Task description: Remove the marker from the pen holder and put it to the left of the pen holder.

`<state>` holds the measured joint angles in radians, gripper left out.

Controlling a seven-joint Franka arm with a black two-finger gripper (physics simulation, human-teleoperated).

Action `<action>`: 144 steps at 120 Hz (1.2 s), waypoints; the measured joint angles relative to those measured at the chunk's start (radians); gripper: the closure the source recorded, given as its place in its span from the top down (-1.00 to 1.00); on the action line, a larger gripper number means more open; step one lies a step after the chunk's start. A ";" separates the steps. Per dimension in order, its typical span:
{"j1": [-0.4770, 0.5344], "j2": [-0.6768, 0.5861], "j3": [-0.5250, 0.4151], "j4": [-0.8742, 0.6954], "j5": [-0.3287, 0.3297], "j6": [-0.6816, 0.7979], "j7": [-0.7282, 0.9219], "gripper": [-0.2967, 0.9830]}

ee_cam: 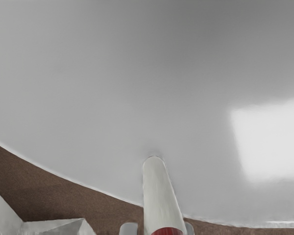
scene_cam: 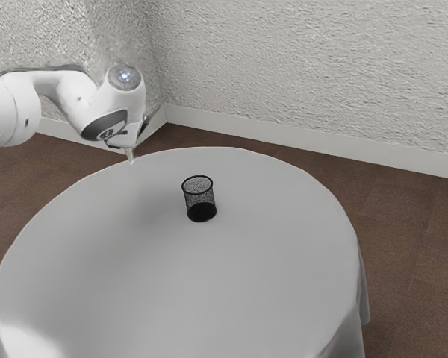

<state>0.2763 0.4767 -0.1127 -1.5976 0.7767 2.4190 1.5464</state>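
White red-banded marker (ee_cam: 160, 196) out of black mesh pen holder (scene_cam: 199, 200), 2 fingers of gripper (scene_cam: 128, 148) pinching it near tablecloth's (scene_cam: 149, 268) far edge, exterior view's left of holder. Placing step; next likely: ease inward, lower, release.
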 joint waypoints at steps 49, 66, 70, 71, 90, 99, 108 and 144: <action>-0.013 0.072 0.007 -0.030 0.265 0.040 -0.295 -0.66; -0.021 0.073 0.005 -0.055 0.274 0.042 -0.370 -0.63; -0.023 0.072 0.004 -0.061 0.275 0.042 -0.386 -0.63; -0.024 0.072 0.004 -0.062 0.275 0.042 -0.390 -0.63; -0.033 0.072 0.004 -0.080 0.265 0.032 -0.447 -0.16; -0.034 0.072 0.004 -0.081 0.262 0.028 -0.468 0.04; -0.036 0.020 -0.001 -0.111 0.225 0.024 -0.486 0.19; -0.129 -0.463 0.013 -0.063 -0.613 -0.524 -0.581 0.45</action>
<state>0.1473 0.0137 -0.0993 -1.6602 0.1634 1.8950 0.9652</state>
